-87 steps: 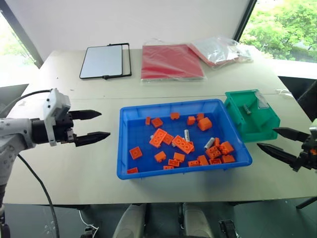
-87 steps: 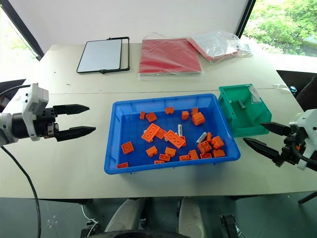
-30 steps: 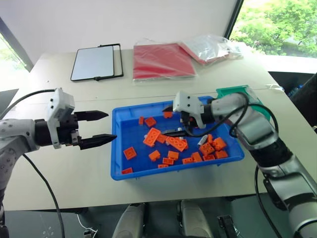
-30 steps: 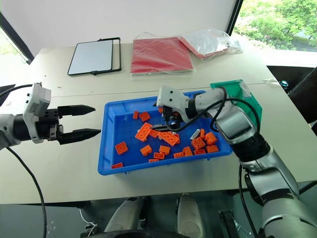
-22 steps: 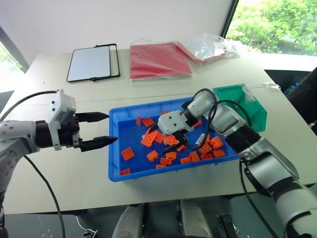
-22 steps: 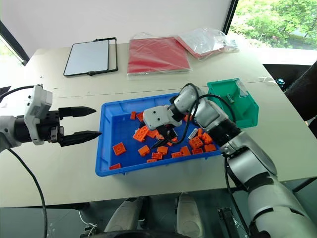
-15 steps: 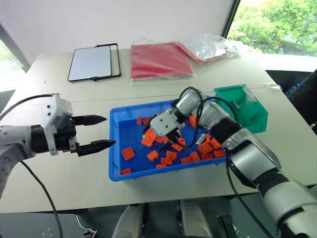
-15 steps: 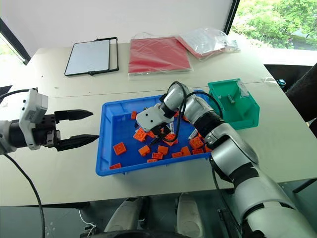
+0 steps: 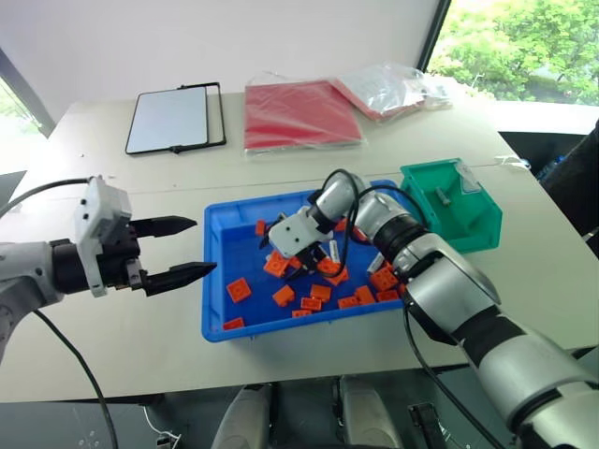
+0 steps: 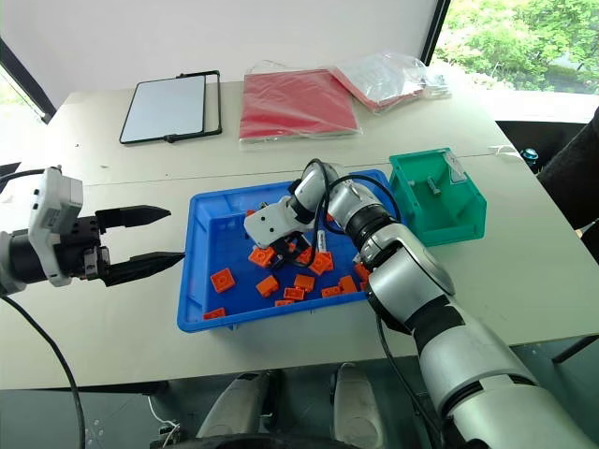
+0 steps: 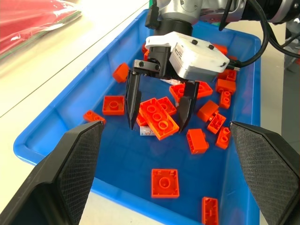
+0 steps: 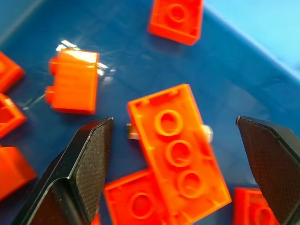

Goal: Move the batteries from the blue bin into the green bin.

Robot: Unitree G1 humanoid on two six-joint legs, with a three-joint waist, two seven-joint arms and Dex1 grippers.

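The left gripper (image 9: pixel 187 249) hangs over the bare table (image 9: pixel 112 337) on the near left side, just outside the blue bin (image 9: pixel 217 281). Its two black fingers are spread apart and hold nothing. They point toward the bin. The blue bin sits in the middle of the table and has many orange bricks (image 9: pixel 238 289) lying in it. The right gripper (image 11: pixel 159 111) reaches down into the bin from above. Its fingers are spread wide and hold nothing. One finger stands on each side of a long orange brick (image 12: pixel 177 147) that lies upside down with its hollow side up. A small silver-grey battery (image 12: pixel 131 131) lies under that long brick, and only its two ends peek out from the sides. Another battery (image 10: pixel 319 241) lies a bit farther right in the bin, among the bricks. The green bin (image 9: pixel 450 208) stands just beside the right end of the blue bin, a little farther back. It has a small grey battery (image 10: pixel 432 186) inside it. At the far end of the table lie a white board with a black frame (image 9: pixel 168 119), a red folder (image 9: pixel 299 112) and a clear plastic bag (image 9: pixel 398 86).
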